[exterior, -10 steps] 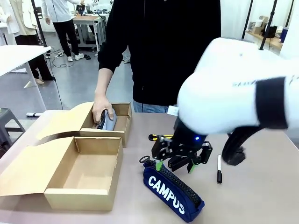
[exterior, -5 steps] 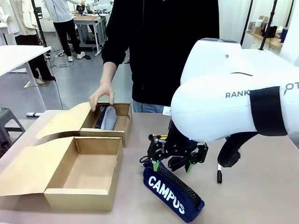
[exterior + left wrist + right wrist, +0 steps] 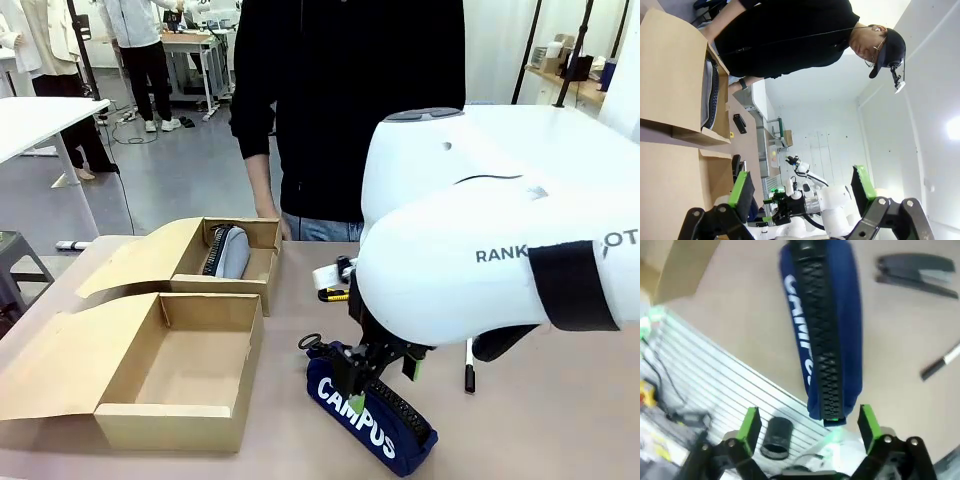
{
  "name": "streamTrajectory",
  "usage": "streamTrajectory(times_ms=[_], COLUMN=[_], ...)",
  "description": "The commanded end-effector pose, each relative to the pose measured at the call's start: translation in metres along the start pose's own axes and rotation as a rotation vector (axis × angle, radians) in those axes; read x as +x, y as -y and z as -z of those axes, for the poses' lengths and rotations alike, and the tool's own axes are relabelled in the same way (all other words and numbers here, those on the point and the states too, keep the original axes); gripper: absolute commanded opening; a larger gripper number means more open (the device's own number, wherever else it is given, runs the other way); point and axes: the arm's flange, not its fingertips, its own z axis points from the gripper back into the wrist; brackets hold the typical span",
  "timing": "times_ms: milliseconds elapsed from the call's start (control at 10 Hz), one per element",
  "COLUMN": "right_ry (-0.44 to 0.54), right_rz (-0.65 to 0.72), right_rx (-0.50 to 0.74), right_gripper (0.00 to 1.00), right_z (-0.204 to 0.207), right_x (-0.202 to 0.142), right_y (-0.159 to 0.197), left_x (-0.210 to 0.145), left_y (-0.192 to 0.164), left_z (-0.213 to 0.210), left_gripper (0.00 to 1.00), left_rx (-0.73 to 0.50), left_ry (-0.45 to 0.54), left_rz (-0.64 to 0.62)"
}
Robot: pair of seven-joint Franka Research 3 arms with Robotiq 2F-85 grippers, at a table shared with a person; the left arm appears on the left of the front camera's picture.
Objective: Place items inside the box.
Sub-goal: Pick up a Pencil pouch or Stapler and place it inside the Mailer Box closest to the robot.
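The navy "CAMPUS" pencil case [image 3: 372, 422] lies slanted on the table at front centre. My right gripper [image 3: 381, 377] stands open above it, one green pad on each side. From the right wrist the case [image 3: 822, 325] runs up between my open right gripper [image 3: 809, 424]. A black stapler [image 3: 917, 271] and the marker pen [image 3: 940, 362] lie beside it. The yellow-black utility knife [image 3: 333, 294] peeks out behind my arm, with the marker pen [image 3: 468, 366] to the right. The box [image 3: 180, 365] sits open and empty at front left. My left gripper [image 3: 802, 187] is open, holding nothing.
Behind the box, a smaller tan box [image 3: 262, 262] holds a grey zip case [image 3: 228, 252]. A person in black [image 3: 350, 110] stands at the far edge, hand hanging near that box. My bulky right arm [image 3: 500, 240] hides much of the table's right half.
My right gripper has dropped and shifted slightly toward me, down to the pencil case. The person's hand has let go of the grey case and pulled back from the smaller box.
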Motion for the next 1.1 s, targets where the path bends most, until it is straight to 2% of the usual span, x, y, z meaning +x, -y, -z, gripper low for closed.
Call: streamTrajectory(times_ms=[0, 200, 300, 500, 800, 1000], right_ry=[0.027, 0.042, 0.061, 0.065, 0.050, 0.023], right_rz=[-0.260, -0.238, -0.176, -0.189, -0.094, -0.109], right_rx=[0.060, 0.053, -0.006, -0.019, -0.055, -0.036], right_gripper=[1.00, 1.00, 1.00, 1.00, 1.00, 1.00], right_z=[-0.002, 0.000, -0.001, 0.008, 0.054, 0.069], right_x=[0.000, 0.002, 0.003, 0.010, 0.039, 0.042], right_y=[0.008, 0.006, 0.007, 0.005, 0.020, 0.016], left_x=[-0.003, -0.003, -0.003, -0.003, -0.003, -0.003], left_y=[0.000, 0.000, 0.000, 0.000, 0.000, 0.000], left_z=[0.000, 0.000, 0.000, 0.000, 0.000, 0.000], left_gripper=[1.00, 1.00, 1.00, 1.00, 1.00, 1.00], left_rx=[-0.014, -0.014, -0.014, -0.014, -0.014, -0.014], left_ry=[-0.002, -0.002, -0.002, -0.002, -0.002, -0.002], left_rz=[0.024, 0.024, 0.024, 0.024, 0.024, 0.024])
